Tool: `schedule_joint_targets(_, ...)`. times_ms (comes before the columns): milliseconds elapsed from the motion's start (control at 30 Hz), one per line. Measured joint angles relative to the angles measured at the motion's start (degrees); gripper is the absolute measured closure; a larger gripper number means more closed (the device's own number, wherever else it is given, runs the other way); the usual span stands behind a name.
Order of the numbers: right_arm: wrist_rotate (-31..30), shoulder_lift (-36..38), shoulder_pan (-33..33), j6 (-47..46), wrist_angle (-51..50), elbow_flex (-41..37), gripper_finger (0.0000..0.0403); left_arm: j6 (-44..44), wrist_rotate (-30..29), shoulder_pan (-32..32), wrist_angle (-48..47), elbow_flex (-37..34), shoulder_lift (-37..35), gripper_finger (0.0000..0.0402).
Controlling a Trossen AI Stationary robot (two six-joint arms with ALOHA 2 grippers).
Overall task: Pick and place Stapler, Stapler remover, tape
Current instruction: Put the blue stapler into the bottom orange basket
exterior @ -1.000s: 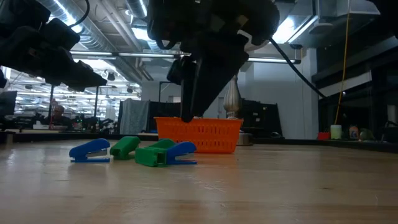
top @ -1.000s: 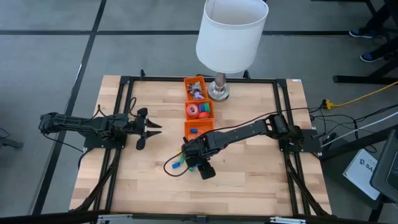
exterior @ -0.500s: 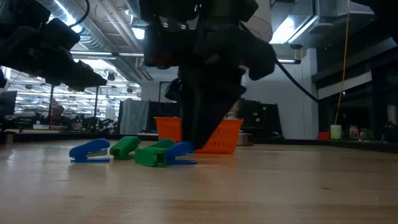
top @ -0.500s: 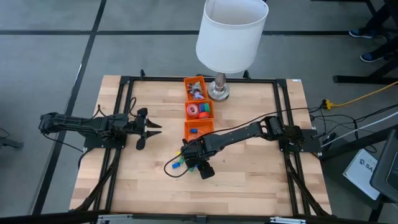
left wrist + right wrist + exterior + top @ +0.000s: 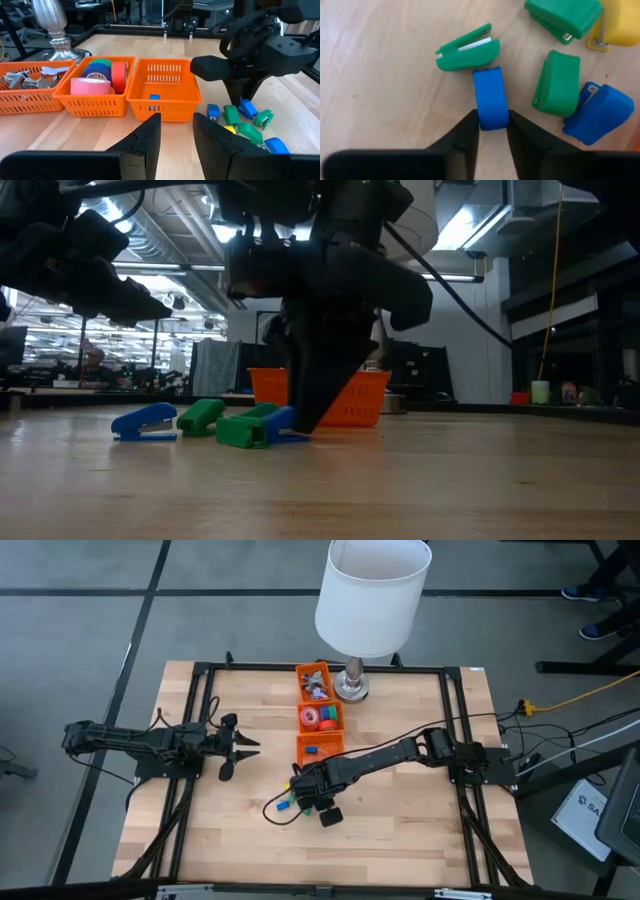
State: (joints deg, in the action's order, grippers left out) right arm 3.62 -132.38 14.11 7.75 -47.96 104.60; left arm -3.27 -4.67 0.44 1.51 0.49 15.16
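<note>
Right gripper closes on a small blue plastic stapler

Since a second ago we see the right gripper (image 5: 492, 131) drop lower and narrow its fingers until they pinch the small blue plastic stapler (image 5: 491, 97), which lies flat on the pale wooden surface (image 5: 400, 820) among green, yellow and blue staplers, just in front of the orange mesh basket (image 5: 318, 748). The left gripper (image 5: 243, 746) waits partly open and empty, well apart on the left.

Right tool (image 5: 492, 127) down, pinched; left tool (image 5: 243, 747) partly open, idle.
</note>
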Motion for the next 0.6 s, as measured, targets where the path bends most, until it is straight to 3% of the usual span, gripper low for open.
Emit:
schedule_joint_targets(100, 0.63, 0.00, 0.03, -0.02, -0.22, 0.00, 0.0334, -0.02, 0.00, -0.02, -0.02, 0.00, 0.00, 0.0292)
schedule_joint_targets(600, 1.65, 4.24, 0.68, -2.70, -3.45, 0.02, 0.0326, 0.00, 0.00, -0.01, -0.02, 0.00, 0.00, 0.0294)
